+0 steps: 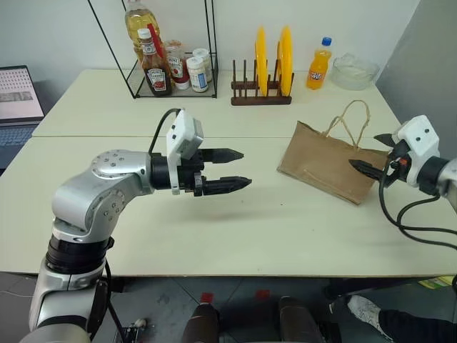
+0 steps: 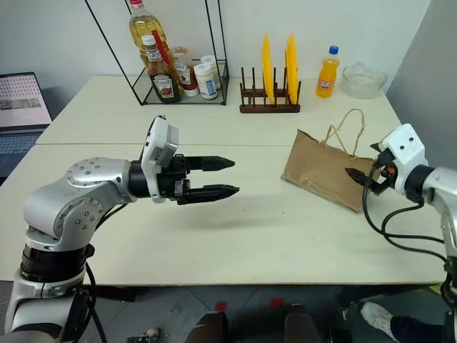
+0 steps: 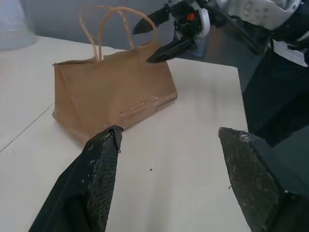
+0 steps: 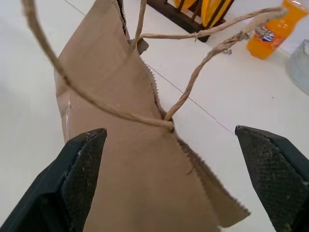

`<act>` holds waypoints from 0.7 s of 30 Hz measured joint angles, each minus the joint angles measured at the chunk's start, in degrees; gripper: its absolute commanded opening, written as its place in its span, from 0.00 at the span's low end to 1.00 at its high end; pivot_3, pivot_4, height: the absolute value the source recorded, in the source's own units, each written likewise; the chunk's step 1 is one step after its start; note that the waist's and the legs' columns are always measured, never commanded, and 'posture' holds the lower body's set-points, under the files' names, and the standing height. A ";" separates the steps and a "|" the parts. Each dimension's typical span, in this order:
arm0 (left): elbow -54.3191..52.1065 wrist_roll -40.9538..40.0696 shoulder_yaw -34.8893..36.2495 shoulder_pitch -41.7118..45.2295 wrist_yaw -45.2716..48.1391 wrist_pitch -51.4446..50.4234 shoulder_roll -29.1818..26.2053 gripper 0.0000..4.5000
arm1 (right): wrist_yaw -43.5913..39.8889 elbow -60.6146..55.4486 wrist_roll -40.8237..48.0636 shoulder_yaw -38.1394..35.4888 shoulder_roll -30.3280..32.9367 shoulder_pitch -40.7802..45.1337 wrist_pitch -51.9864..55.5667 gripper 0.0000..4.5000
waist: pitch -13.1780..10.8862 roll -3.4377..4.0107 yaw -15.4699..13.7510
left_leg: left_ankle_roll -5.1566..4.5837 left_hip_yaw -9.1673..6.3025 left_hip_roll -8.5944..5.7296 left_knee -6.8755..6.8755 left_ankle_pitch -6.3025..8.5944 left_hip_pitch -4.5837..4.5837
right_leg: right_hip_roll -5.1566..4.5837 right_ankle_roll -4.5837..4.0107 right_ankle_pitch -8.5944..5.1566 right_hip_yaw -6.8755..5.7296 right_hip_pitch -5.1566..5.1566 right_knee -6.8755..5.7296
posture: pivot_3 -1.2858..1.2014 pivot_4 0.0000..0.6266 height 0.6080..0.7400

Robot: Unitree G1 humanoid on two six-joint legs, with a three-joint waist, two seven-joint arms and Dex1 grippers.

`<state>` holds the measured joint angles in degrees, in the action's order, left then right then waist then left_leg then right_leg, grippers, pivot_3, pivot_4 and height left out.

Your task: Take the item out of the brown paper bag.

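- Left eye view: the brown paper bag is seen standing upright on the table, handles sticking up.
- The right gripper is held at the bag's mouth, jaws spread wide, nothing gripped.
- The left gripper is hovering well apart from the bag, jaws parted, empty, pointed at it.
- The item can't be made out; whether it is inside the bag can't be told.

The paper bag hides whatever is inside; the laptop is cut off at the edge.
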<state>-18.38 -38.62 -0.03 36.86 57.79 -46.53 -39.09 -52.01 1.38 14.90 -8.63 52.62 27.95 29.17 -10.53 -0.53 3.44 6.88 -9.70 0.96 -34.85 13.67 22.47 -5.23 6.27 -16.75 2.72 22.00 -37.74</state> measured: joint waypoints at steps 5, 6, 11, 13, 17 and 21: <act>0.89 0.59 -0.81 -0.02 0.33 0.77 -0.01 0.76 | -9.10 12.71 -1.24 6.41 0.75 9.01 -4.57 1.00 | -0.13 -0.04 0.01 | 0.04 0.02 0.01 -0.02 -0.02 0.04 | 0.00 0.00 0.00 0.00 0.02 0.00 | 0.52 0.24 1.00; 0.75 0.65 -0.86 -0.15 0.24 0.78 0.02 0.76 | -11.07 15.49 -2.06 7.85 0.81 10.85 -5.87 1.00 | -0.16 -0.04 0.00 | 0.04 0.03 0.01 -0.02 -0.02 0.05 | -0.01 0.00 0.00 0.00 0.03 0.00 | 0.52 0.24 1.00; -0.73 0.41 -0.94 -1.17 -0.98 0.69 0.39 0.76 | -17.05 26.71 -4.25 11.66 0.04 19.66 -8.76 0.79 | -0.32 -0.03 0.07 | 0.21 0.04 0.03 -0.03 -0.12 0.10 | -0.01 0.01 0.01 -0.01 0.09 -0.01 | 0.52 0.24 1.00; -1.46 0.33 -0.84 -1.51 -1.53 0.60 0.47 0.76 | -19.40 29.71 -5.18 12.85 -0.05 22.35 -9.56 0.67 | -0.33 -0.04 0.05 | 0.22 0.04 0.03 -0.03 -0.12 0.13 | -0.01 0.00 0.01 -0.02 0.10 -0.01 | 0.52 0.24 1.00; -2.52 -0.06 -0.62 -2.74 -2.76 0.32 0.46 0.76 | -22.92 33.36 -7.08 14.52 -0.07 23.60 -11.43 0.41 | -0.33 -0.04 0.02 | 0.22 0.04 0.03 -0.03 -0.12 0.15 | -0.01 0.01 0.01 -0.02 0.11 -0.01 | 0.52 0.24 1.00; -3.93 -0.83 -0.50 -3.78 -3.56 -0.42 0.06 0.76 | -26.42 35.27 -8.28 15.77 0.03 23.68 -12.80 0.21 | -0.34 -0.03 0.01 | 0.22 0.04 0.03 -0.04 -0.12 0.16 | -0.01 0.01 0.01 -0.02 0.12 -0.02 | 0.52 0.24 1.00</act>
<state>-22.32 -39.45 -0.53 33.08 54.24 -46.95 -39.03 -78.43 36.65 6.62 7.14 52.65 51.63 16.37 -10.87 -0.57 3.46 7.11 -9.66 0.99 -34.89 13.55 22.63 -5.24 6.28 -16.74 2.71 22.13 -37.76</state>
